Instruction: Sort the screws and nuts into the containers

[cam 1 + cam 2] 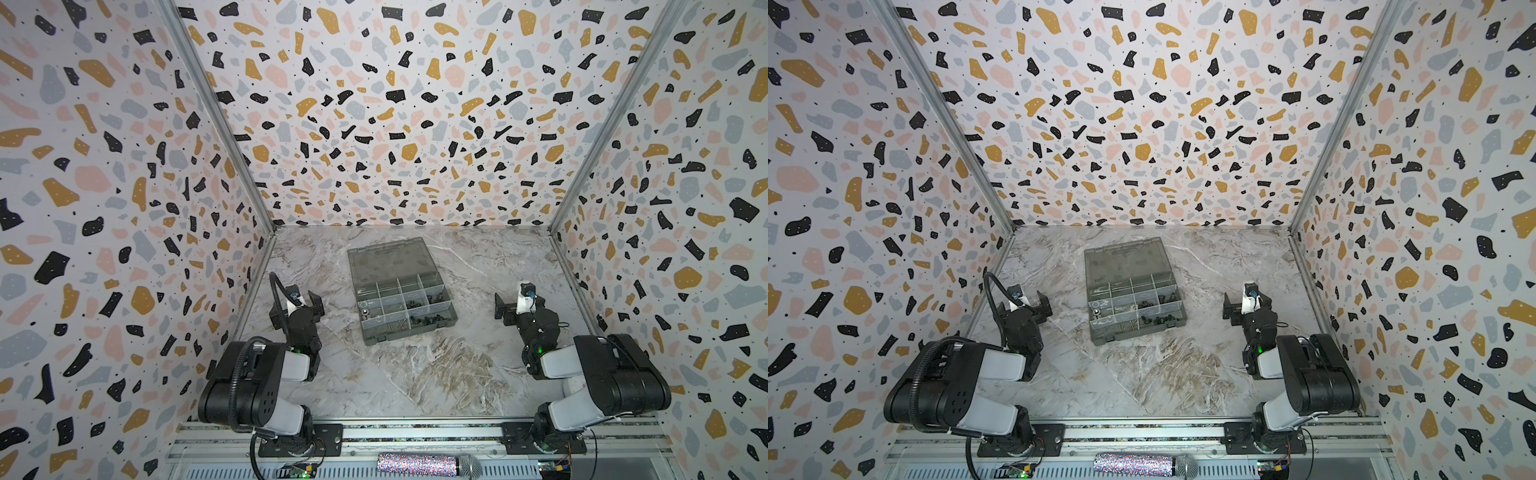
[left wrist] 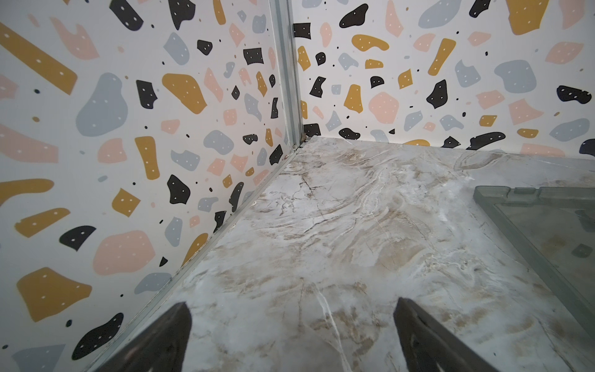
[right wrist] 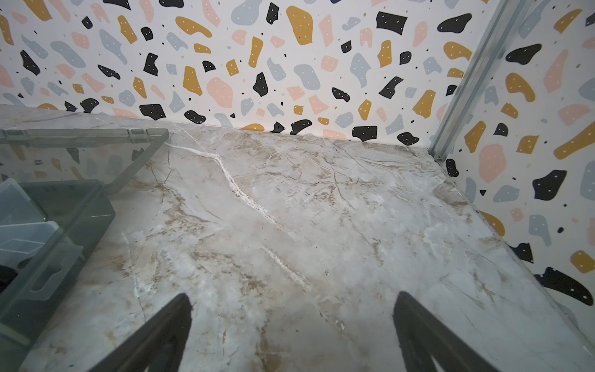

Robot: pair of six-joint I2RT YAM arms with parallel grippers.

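A smoky-grey organizer box (image 1: 409, 336) (image 1: 1133, 334) lies mid-table in both top views, its flat lid (image 1: 386, 259) (image 2: 547, 225) (image 3: 80, 151) folded open toward the back wall. Its containers (image 1: 432, 282) hold small dark pieces (image 1: 428, 319) (image 1: 1156, 319), too small to tell screws from nuts. A shiny round piece (image 1: 364, 311) sits in a left compartment. My left gripper (image 1: 295, 306) (image 2: 291, 306) hovers open left of the box, over bare marble. To the right of the box my right gripper (image 1: 519, 305) (image 3: 291, 296) is open too, holding nothing.
Terrazzo-patterned walls close in the marble table (image 1: 415, 374) on the left, the back and the right. A metal rail with the two arm bases runs along the front, and a glittery microphone (image 1: 428, 465) lies on it.
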